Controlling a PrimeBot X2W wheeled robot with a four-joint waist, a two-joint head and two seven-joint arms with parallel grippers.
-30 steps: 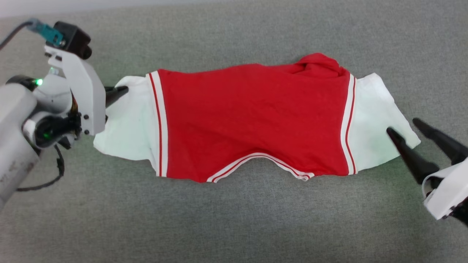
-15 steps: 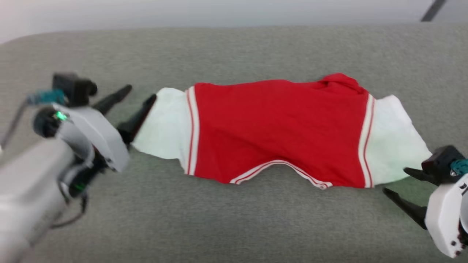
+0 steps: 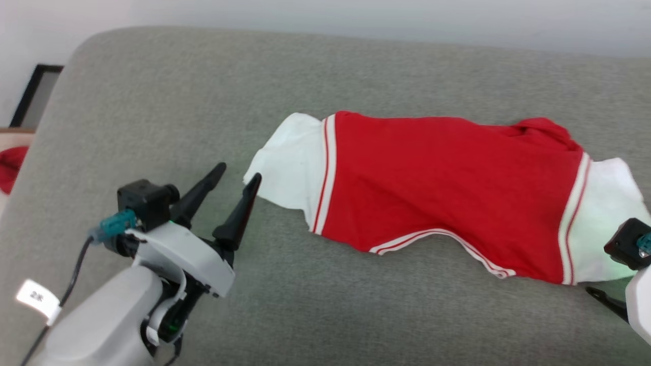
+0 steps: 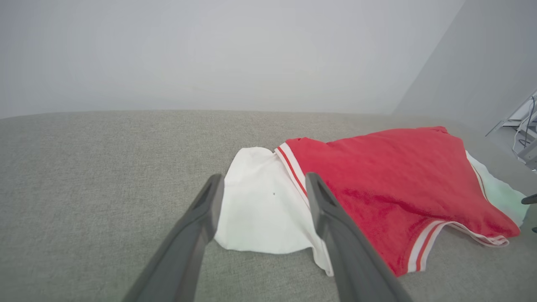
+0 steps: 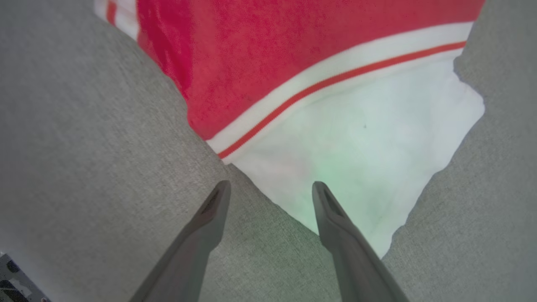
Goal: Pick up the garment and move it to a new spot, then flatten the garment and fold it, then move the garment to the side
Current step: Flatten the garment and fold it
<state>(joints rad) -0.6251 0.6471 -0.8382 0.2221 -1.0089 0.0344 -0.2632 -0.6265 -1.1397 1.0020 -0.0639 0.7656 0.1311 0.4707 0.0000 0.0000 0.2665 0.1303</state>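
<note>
The garment lies spread lengthwise on the grey cushion, plain red side up, with a white sleeve at each end. My left gripper is open just off the left sleeve's edge, holding nothing. In the left wrist view the garment lies beyond my left gripper, the white sleeve showing between its spread fingers. My right gripper is open over the edge of the right sleeve, above the garment. One of its fingers shows at the head view's lower right.
The cushion's rounded corner is at the upper left, with a pale wall behind. Off that corner stand a dark frame and something red. White equipment with cables stands beyond the garment's far end.
The head camera has turned, shifting the whole picture. My left gripper opened, let go of the left sleeve and drew back. My right gripper stayed open and came down toward the right sleeve.
</note>
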